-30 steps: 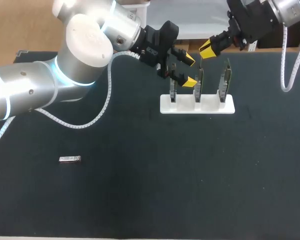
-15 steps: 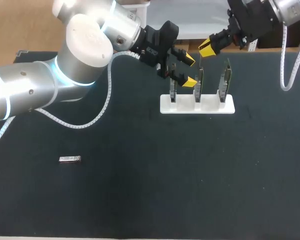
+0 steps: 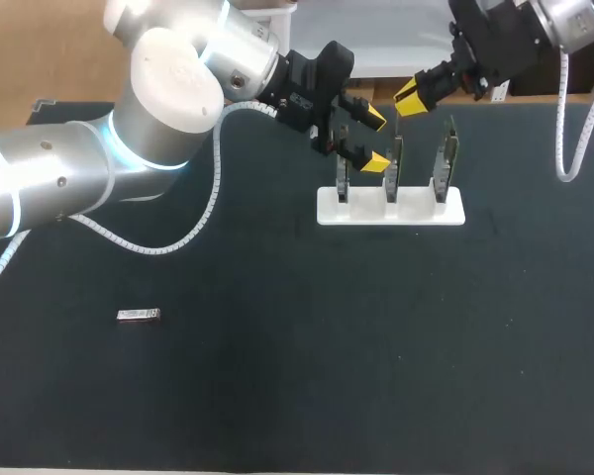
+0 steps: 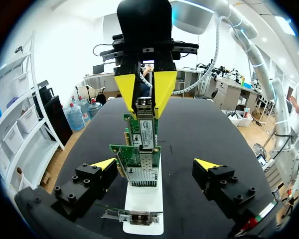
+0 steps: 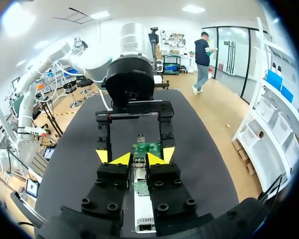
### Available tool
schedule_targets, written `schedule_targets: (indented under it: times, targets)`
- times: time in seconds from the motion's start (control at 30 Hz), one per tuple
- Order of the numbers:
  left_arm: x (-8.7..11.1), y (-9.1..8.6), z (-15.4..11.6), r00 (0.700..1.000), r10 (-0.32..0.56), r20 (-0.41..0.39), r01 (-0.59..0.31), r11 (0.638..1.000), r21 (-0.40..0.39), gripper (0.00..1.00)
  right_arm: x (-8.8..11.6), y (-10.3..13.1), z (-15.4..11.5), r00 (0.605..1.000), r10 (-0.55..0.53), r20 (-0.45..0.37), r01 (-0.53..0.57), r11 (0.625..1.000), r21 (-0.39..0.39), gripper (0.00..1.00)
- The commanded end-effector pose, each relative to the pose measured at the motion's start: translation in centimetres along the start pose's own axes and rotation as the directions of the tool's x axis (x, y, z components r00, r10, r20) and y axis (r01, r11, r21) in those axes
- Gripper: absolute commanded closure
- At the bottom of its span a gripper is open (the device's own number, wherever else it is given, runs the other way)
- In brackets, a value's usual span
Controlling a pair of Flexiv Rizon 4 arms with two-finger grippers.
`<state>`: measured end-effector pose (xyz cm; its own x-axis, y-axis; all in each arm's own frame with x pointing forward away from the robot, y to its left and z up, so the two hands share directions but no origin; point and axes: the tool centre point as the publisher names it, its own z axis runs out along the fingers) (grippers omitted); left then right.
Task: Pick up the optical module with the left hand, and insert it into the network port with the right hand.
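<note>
right gripper [image 3: 412, 97] clamps the module [image 4: 144, 104] over the rack [image 3: 391, 208] at the tabletop's [image 3: 297, 386] far edge, poised to insert; left gripper [image 3: 374, 140] gapes empty

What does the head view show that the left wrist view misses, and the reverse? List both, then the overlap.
Head view only: a small flat silver metal module lying alone on the black table, far from the stand. Left wrist view only: a silver optical module clamped between the right end effector's yellow tips, close above the cards. Both: the white plastic stand with three upright green circuit cards, and the open left end effector at the stand's end.
</note>
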<state>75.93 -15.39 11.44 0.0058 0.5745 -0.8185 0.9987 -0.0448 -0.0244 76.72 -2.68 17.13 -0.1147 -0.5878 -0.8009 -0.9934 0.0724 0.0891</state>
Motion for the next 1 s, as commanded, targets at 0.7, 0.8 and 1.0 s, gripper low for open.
schedule_targets:
  times: [0.7,0.8,1.0]
  targets:
    - [-0.08,0.23,0.02,1.0,-0.001,-0.005,0.001,1.0,0.005,0.0,-0.43,-0.51,-0.08,1.0,-0.008,0.009,0.008,1.0,0.008,1.0]
    - [-0.08,0.23,0.02,1.0,-0.001,-0.005,0.001,1.0,0.005,0.0,-0.36,-0.57,-0.04,1.0,-0.005,0.009,0.005,1.0,0.008,1.0]
    - [-0.08,0.23,0.02,1.0,-0.001,-0.005,0.001,1.0,0.005,0.0,-0.01,-0.51,0.14,1.0,0.004,0.004,-0.004,1.0,0.003,1.0]
